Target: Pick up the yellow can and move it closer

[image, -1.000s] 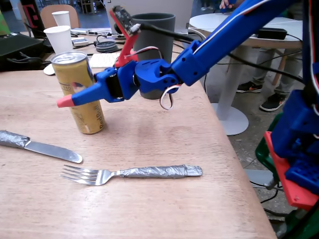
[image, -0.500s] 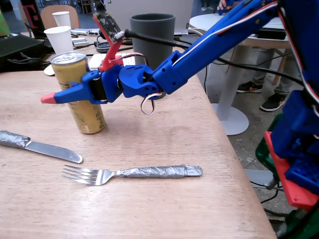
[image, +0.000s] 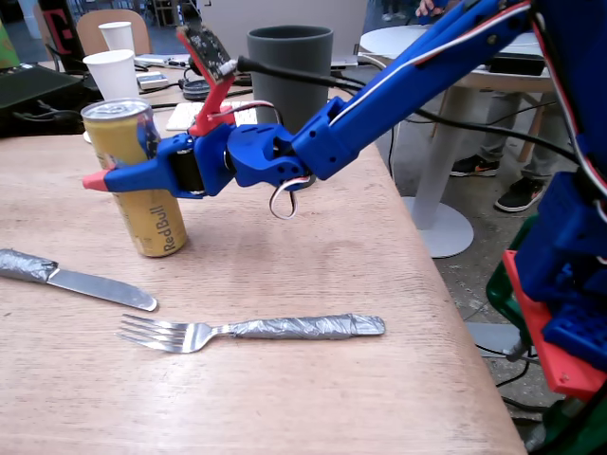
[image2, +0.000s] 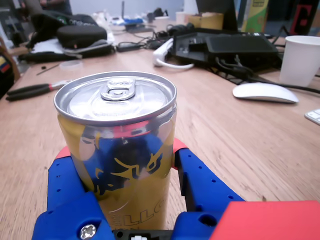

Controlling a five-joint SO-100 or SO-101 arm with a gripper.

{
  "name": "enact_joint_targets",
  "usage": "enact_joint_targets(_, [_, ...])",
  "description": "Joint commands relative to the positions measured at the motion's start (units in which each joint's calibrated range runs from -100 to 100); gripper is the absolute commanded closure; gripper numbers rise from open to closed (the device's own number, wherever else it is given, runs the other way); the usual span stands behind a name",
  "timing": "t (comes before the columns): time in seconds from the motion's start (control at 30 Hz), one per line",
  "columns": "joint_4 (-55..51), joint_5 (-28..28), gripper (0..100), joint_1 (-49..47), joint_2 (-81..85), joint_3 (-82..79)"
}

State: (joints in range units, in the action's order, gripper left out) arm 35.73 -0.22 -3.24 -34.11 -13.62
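The yellow can (image: 136,176) is seen standing on the wooden table (image: 313,379), near the far left of the fixed view, tilted slightly so that its top leans left. Its base appears to be still on or just at the table surface; whether it has been lifted clear cannot be told.

The gripper (image: 119,163) is reached in from the right, held roughly level at the can's upper half. In the wrist view the can (image2: 120,150) is framed between two blue fingers (image2: 200,185), one on each side, and contact is judged likely on both flanks. The jaws are narrowed to about the can's width, so a grasp on the can is taken as made. The mid-to-upper hold is judged to suit a tall slim can, though the tilt suggests the grip is not quite square.

A dark grey cup (image: 290,71) is noted behind the arm, apart from the can. A knife (image: 76,278) and a fork (image: 251,331), both with taped handles, lie on the near table, between the can and the front edge. A white paper cup (image: 114,73) stands behind the can.

Step judged: grasp made, lift and pull toward the near side still to be done. The knife and fork are to be cleared on the way
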Motion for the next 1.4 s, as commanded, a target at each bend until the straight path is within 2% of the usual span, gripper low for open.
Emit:
enact_joint_targets(0.0, [-0.84,0.2,82,-0.31,7.52,-3.7])
enact_joint_targets(0.53, [-1.01,0.15,82,-0.14,22.71,-6.35])
enact_joint_targets(1.27, [-1.01,0.15,81,-0.82,52.12,-41.65])
enact_joint_targets(1.37, [-1.33,0.15,81,-3.36,57.35,-46.93])
